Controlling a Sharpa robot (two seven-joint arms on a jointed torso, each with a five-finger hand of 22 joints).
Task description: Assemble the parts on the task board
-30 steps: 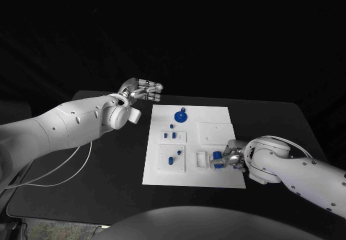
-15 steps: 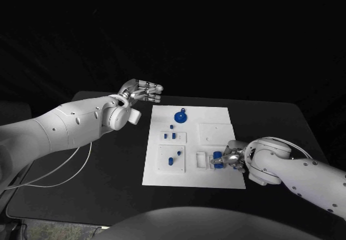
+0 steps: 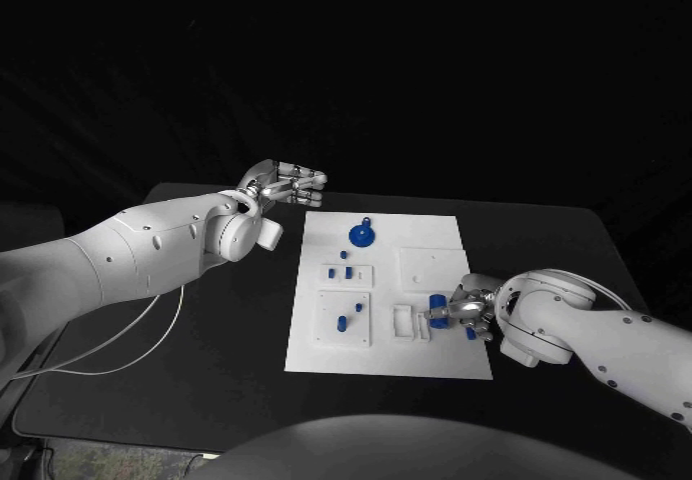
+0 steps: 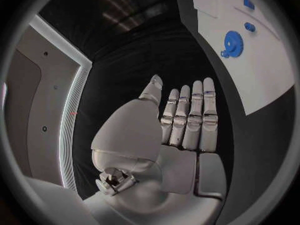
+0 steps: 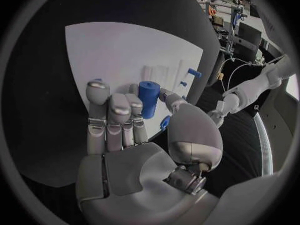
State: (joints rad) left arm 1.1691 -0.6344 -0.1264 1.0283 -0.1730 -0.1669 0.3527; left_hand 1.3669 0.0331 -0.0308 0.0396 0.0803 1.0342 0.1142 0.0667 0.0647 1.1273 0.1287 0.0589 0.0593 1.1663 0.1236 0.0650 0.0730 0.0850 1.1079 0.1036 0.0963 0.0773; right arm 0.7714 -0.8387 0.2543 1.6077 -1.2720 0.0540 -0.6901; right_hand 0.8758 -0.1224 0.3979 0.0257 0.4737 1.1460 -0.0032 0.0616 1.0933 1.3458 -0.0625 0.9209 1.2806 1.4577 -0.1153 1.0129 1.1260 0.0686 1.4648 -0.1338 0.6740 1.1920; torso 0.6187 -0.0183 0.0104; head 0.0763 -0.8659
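Right robot hand [image 5: 134, 120] grips an unmarked blue part [image 5: 149, 98].

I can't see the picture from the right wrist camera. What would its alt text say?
The right hand holds a blue cylinder between its thumb and fingers, above the white task board. Another small blue part stands on the board beyond it.

White arms, silver hands.
Smooth white arm [image 3: 130, 255] shells; silver fingers [image 4: 187, 117] segmented, a screwed metal fitting behind them.
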